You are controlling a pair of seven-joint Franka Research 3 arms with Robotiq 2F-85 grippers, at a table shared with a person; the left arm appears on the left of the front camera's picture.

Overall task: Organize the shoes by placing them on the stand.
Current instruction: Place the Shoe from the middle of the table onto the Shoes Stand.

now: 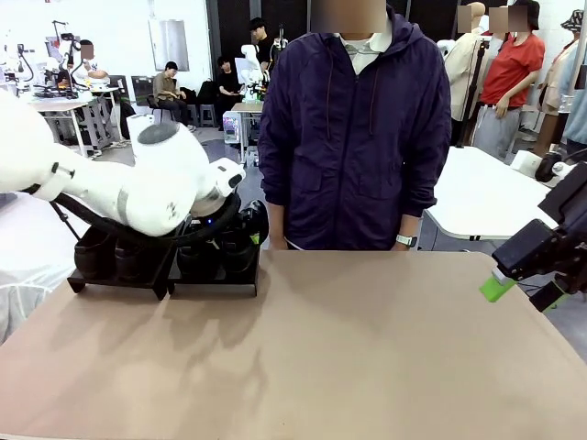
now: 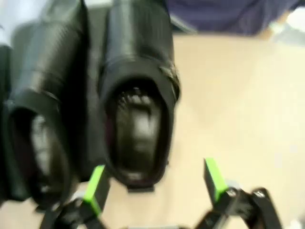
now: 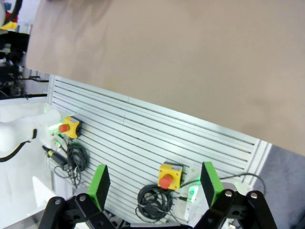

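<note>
Shoes on the stand, both tools wide.
The tabletop (image 1: 348, 348) carries the stand (image 1: 165, 280) at its far left, shoes (image 2: 136, 100) resting on it. The left tool (image 2: 155, 183) straddles one shoe's heel, gripping nothing. The right tool (image 3: 153, 183) hangs off the tabletop's right edge, holding nothing.

Shoes (image 1: 215, 249) sit on the stand (image 1: 165, 282) at the table's (image 1: 348, 367) far left

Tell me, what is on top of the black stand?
Black shoes sit on the stand, heels toward the robot. The left wrist view shows two side by side. The left arm covers much of the stand, so the count is unclear.
</note>
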